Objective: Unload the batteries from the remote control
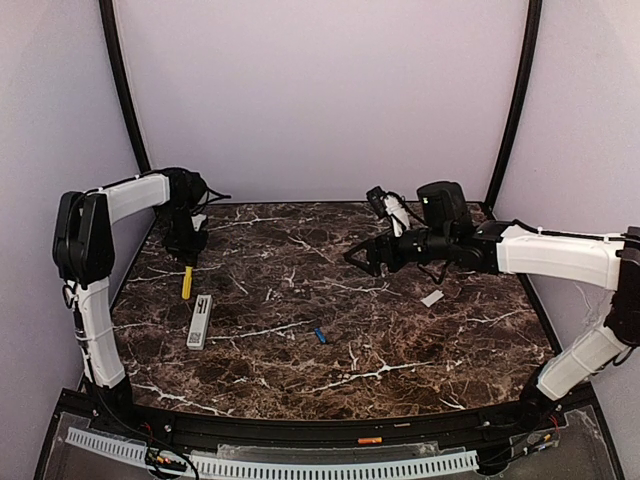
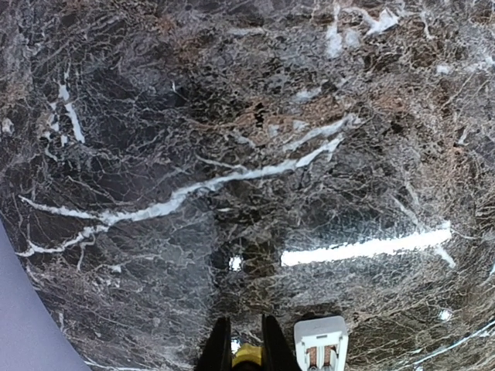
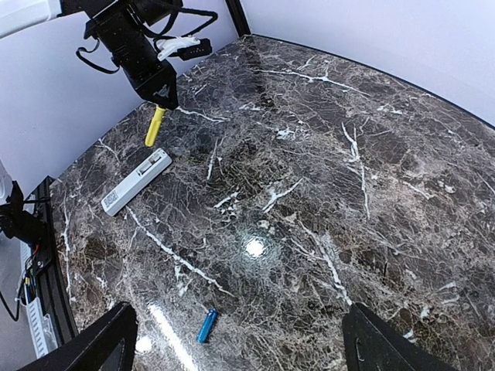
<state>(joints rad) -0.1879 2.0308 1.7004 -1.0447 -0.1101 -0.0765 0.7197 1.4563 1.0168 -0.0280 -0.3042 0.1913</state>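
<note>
The left claw (image 1: pixel 187 262) is closed on a yellow stick tool (image 1: pixel 187 283), which hangs from its fingers with the lower end just above or on the tabletop (image 1: pixel 400 350); which of the two cannot be told. The remote control (image 1: pixel 199 321) lies flat just beyond that lower end, on the side towards the arm bases and a little towards the right arm, apart from the stick. In the left wrist view the claw's dark fingers (image 2: pixel 220 349) pinch the yellow tool (image 2: pixel 247 356), and the near end of the remote control (image 2: pixel 319 344) sits just beside them on the right, showing an open slot. The right claw (image 1: pixel 358 256) stands wide open with nothing in it, raised over the middle of the tabletop. One blue battery (image 1: pixel 320 335) lies loose by itself, nearer the bases than this claw and a little towards the left arm. In the right wrist view the battery (image 3: pixel 207 326) lies between the two spread fingers (image 3: pixel 100 344), closer to the left one, with the remote control (image 3: pixel 136 182) and the left claw (image 3: pixel 161 97) well beyond it. A small flat white lid piece (image 1: pixel 432 298) rests under the right forearm. The tabletop is dark brown marble-patterned with white veins and bright glare spots. Pale lilac walls close it in, with black curved poles (image 1: pixel 122 90) at the back corners.
</note>
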